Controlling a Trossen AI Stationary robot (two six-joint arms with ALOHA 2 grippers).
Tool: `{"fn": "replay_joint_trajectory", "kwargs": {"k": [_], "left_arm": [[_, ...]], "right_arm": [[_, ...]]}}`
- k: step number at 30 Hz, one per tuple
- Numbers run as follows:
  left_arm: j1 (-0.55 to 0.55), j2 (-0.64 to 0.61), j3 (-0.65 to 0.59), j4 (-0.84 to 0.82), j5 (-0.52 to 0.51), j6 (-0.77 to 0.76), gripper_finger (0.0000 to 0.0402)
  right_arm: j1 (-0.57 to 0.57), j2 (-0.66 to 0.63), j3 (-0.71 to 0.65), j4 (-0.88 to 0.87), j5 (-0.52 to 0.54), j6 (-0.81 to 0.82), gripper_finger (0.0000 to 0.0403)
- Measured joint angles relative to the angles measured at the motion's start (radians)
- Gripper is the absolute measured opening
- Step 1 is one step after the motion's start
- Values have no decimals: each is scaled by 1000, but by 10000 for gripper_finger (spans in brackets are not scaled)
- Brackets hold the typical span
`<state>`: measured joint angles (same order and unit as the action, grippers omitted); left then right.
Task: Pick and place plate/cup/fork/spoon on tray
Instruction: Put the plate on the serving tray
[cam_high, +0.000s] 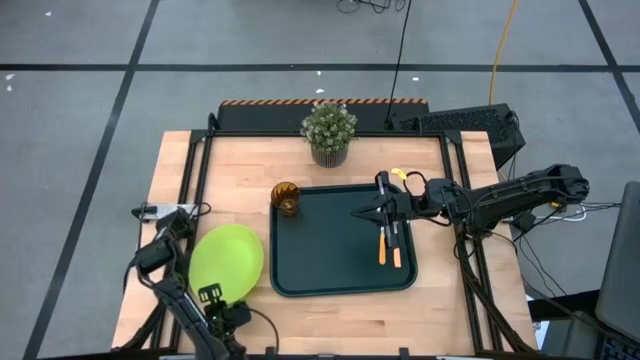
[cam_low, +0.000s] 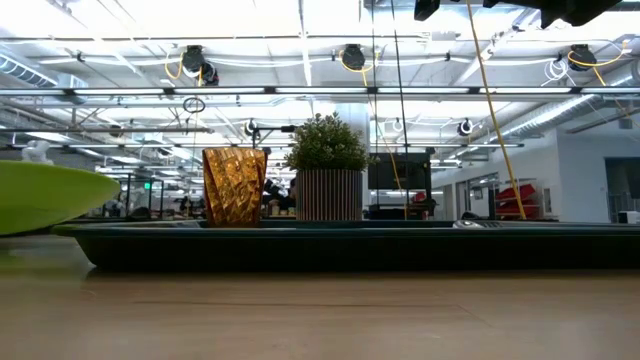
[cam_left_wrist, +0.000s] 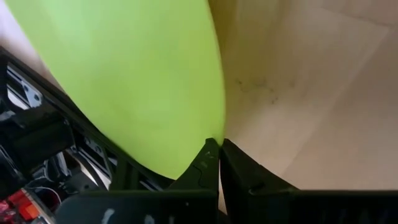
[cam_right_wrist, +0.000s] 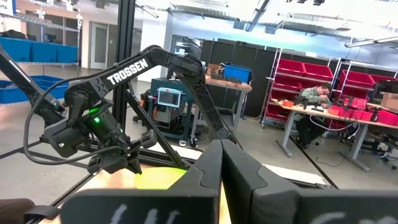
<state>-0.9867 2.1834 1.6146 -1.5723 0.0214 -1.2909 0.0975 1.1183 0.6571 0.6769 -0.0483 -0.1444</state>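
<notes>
The lime-green plate (cam_high: 226, 258) is on the table's left, beside the dark tray (cam_high: 330, 250), with my left gripper (cam_high: 213, 297) shut on its near rim. In the low view the plate (cam_low: 40, 195) shows tilted at the far left. The amber cup (cam_high: 285, 197) stands at the tray's far left corner. The fork and spoon, two orange-handled pieces (cam_high: 388, 248), lie side by side on the tray's right part; I cannot tell which is which. My right gripper (cam_high: 357, 212) hangs shut above the tray, holding nothing. My left gripper pinches the plate's near rim (cam_left_wrist: 211, 134) between its two fingers. The fingers come from the table's near side, slanting downward. The plate is tilted in the hold; whether its far part rests on the table I cannot tell.
A potted plant (cam_high: 329, 130) stands at the far edge, behind the tray. Bare wood lies in front of the tray and on the table's right. Dark frame rails run along both sides of the table.
</notes>
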Motion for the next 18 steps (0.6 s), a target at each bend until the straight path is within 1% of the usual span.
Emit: {"fn": "replay_joint_trajectory", "kwargs": {"k": [4, 18], "left_arm": [[16, 0, 0, 1, -4, 25, 0], [74, 0, 0, 1, -5, 40, 0]], "right_arm": [[0, 0, 0, 0, 0, 0, 0], [0, 0, 0, 0, 0, -6, 0]]}}
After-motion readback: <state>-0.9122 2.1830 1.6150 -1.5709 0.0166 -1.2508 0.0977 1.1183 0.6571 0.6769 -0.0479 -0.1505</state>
